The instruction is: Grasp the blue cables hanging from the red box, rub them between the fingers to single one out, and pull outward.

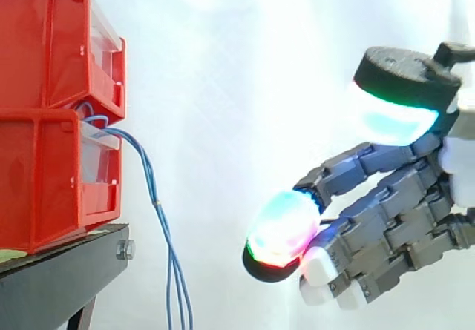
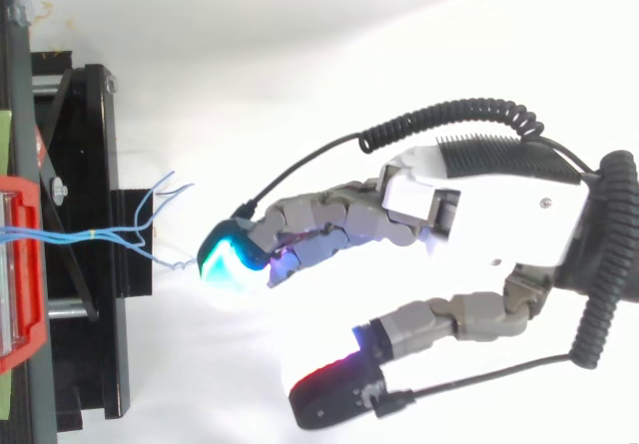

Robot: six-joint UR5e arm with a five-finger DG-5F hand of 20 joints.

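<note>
Thin blue cables droop in a loose bundle from the red box; my hand hangs well clear of the box, fingers relaxed apart, holding nothing.

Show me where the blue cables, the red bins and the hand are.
blue cables (image 1: 157, 210), side view, hanging stretch below the bins.
red bins (image 1: 44, 48), side view, upper bin's side wall.
hand (image 2: 499, 210), top view, its white back.

Thin blue cables emerge between stacked red boxes, droop down, hang free, ends splayed.
</note>
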